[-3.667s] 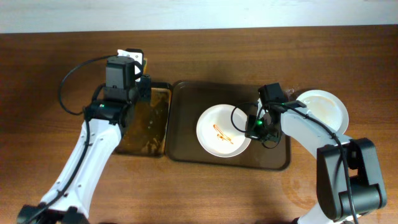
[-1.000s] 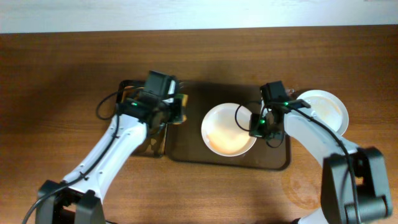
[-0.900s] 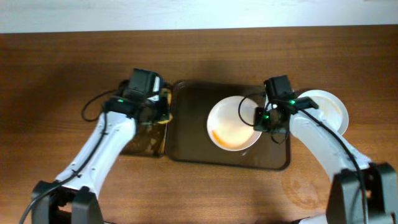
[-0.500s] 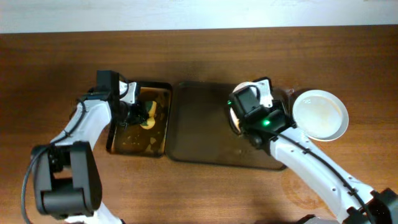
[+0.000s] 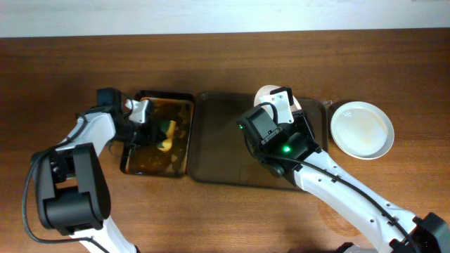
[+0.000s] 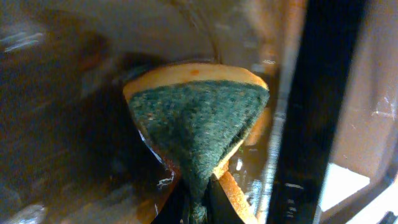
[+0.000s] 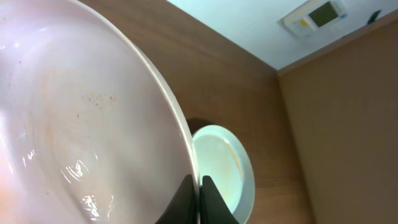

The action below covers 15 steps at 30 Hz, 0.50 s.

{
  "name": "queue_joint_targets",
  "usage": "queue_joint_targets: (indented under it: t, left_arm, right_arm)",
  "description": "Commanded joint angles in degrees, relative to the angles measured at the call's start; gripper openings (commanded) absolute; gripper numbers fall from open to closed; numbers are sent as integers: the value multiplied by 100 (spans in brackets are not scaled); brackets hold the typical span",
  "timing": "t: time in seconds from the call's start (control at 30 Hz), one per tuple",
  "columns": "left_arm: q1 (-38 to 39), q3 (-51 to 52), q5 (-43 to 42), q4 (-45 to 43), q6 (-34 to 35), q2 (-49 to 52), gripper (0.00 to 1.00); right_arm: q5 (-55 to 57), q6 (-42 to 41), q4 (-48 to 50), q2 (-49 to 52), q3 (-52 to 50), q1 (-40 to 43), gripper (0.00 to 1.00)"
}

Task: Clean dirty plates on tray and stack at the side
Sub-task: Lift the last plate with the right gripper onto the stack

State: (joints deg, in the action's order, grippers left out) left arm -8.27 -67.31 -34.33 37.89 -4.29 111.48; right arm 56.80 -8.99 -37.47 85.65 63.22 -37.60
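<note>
Surface: brown wooden table [image 5: 56,197], with a pale wall strip at 12 o'clock. The round shallow white plate [image 7: 74,124] is lifted over the tray and tilted on edge. The right gripper [image 7: 199,198] pinches its rim, jaws narrow on it. The plate face shows a faint orange film and specks. Below it, the large dark brown rectangular tray [image 5: 218,151] shows no other plate. A white plate stack [image 5: 362,130] sits on the table at the tray's 3 o'clock.

My read: carry toward 3 o'clock, level the plate, centre it over the stack, and lower before releasing. A rim-only pinch could slip.

The left gripper [image 6: 198,202] clamps the green-and-yellow sponge [image 6: 199,118] over the small black stained tray [image 5: 151,163] at 9 o'clock. Overhead, the arm hides most of the held plate. Stack count unclear.
</note>
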Motion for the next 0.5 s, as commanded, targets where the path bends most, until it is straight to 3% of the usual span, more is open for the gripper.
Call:
queue_joint_targets:
  t: [0.0, 0.03, 0.07, 0.1, 0.13, 0.17, 0.2, 0.27, 0.3, 0.37, 0.4, 0.47]
  left_arm:
    - [177, -9, 2168, -28, 1287, 96, 0]
    - [179, -9, 2820, 92, 1928, 96, 0]
    - [173, -9, 2914, 144, 2159, 96, 0]
    - [184, -26, 1952, 26, 1478, 94, 0]
    - [192, -26, 437, -94, 245, 92, 0]
    - [190, -26, -492, -111, -323, 90, 0]
    - [190, -31, -450, -166, -260, 90, 0]
    - [190, -70, 1344, -245, 1134, 87, 0]
    - [190, -94, 1423, -227, 1263, 70, 0]
    - [221, -181, 256, -221, 544, -96, 0]
    - [271, -192, 282, -201, 380, -221, 0]
    - [494, -192, 2236, -186, 944, -389, 0]
  right_arm:
    - [-525, -468, -22, -109, 127, 151, 4]
    - [-774, -551, -31, -109, 127, 249, 4]
    - [-1150, -699, -79, -109, 127, 455, 4]
    - [-1598, -804, -155, -109, 127, 710, 4]
    - [-1827, -804, -192, -109, 127, 876, 4]
    - [-1943, -807, -225, -107, 127, 1029, 4]
    - [-1982, -807, -245, -107, 127, 1104, 4]
    - [-2315, -809, -304, -107, 127, 1375, 4]
    - [-2503, -841, -317, -107, 127, 1478, 4]
    - [-3215, -999, -323, -107, 127, 1878, 4]
    - [-3541, -999, -323, -107, 127, 2046, 4]
    - [-4334, -1008, -365, -107, 127, 2518, 4]
